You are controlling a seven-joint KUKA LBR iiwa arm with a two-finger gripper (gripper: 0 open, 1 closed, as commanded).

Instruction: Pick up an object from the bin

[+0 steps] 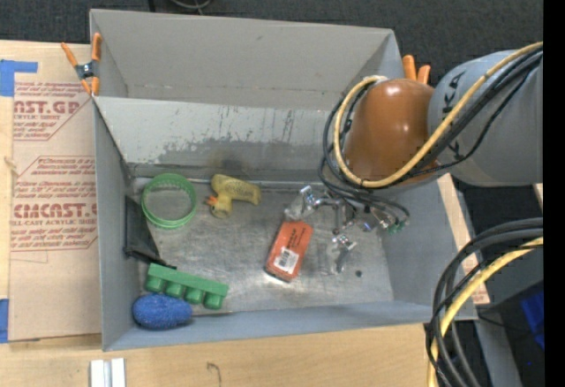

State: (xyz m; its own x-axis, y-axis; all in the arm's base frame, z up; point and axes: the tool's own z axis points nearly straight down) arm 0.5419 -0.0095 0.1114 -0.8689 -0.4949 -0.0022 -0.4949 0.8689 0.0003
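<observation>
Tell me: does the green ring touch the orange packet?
No, the green ring lies far to the left, well apart from the orange packet.

A flat orange rectangular packet (290, 250) with a white label at its lower end is seen lying flat on the floor of the grey metal bin (238, 49), right of the middle, its long side tilted a little. It is found just left of the gripper (341, 235); whether they touch cannot be made out. A small yellow toy figure (231, 193) is laid near the back wall, and a green plastic ring (169, 201) is set flat just to its left. A green toothed block (186, 284) and a blue oval lump (161, 311) are placed close together in the front left corner.
</observation>
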